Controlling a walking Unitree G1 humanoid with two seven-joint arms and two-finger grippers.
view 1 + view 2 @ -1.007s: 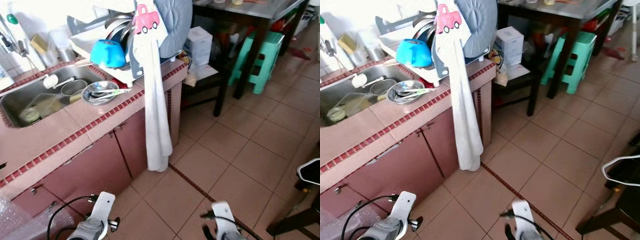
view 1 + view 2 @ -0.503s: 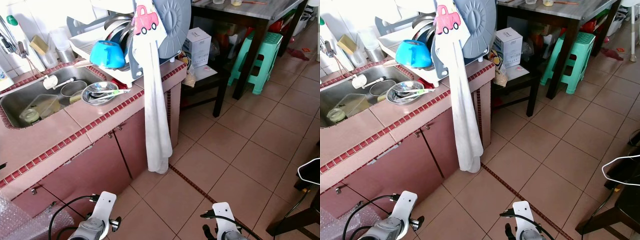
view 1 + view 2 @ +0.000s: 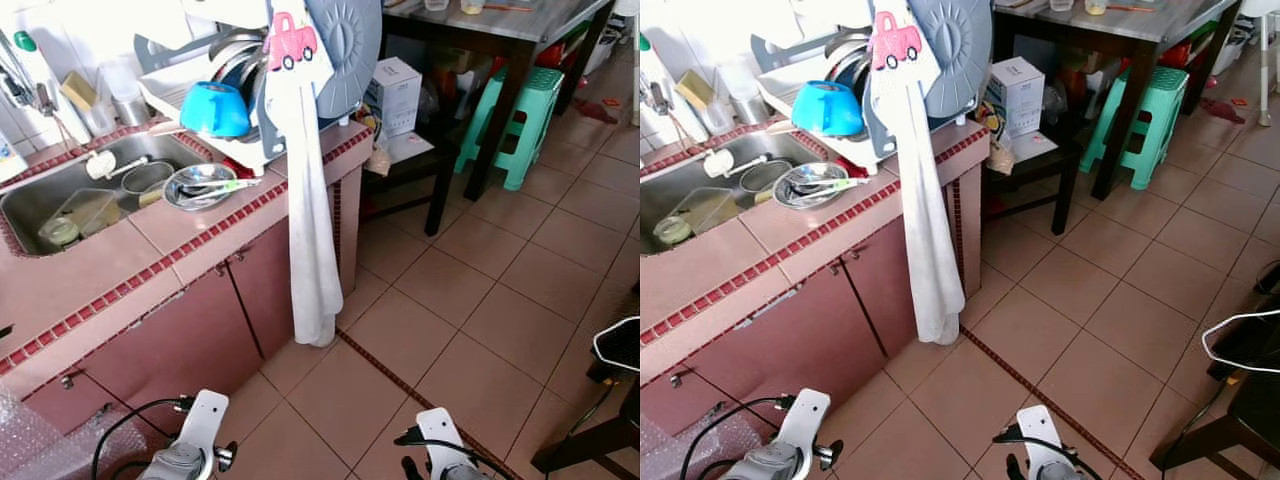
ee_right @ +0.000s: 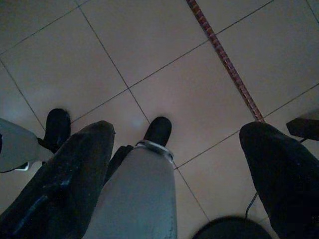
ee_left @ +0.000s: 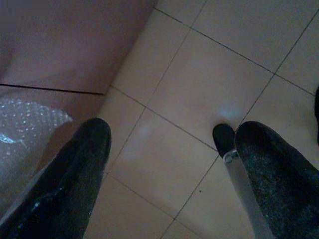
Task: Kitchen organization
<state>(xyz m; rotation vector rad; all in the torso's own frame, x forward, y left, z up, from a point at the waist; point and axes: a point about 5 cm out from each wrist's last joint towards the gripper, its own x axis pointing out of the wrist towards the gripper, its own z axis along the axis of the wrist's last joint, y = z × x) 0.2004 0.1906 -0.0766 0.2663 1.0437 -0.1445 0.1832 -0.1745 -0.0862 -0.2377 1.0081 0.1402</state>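
A pink tiled kitchen counter [image 3: 120,270] runs along my left with a steel sink [image 3: 40,200] holding a strainer and a jar. A steel bowl [image 3: 198,184] with a utensil sits beside the sink. Behind it a dish rack [image 3: 215,95] holds a blue cup [image 3: 213,108], plates and a grey round lid [image 3: 345,45]. A long white towel [image 3: 312,230] with a pink car patch hangs down the cabinet front. Both arms hang low by my legs. My left gripper [image 5: 169,169] and my right gripper [image 4: 177,159] are open over the floor tiles, holding nothing.
A dark table [image 3: 500,40] stands at the back right with a green plastic stool [image 3: 525,110] under it and a white box [image 3: 395,90] on a low shelf. A dark chair frame [image 3: 600,420] is at my right. Bubble wrap [image 3: 40,440] lies at bottom left. Beige floor tiles [image 3: 470,300] spread ahead.
The head camera has shifted slightly and the picture has sharpened. Both arms have sunk a little lower in the picture. The counter things have not moved.
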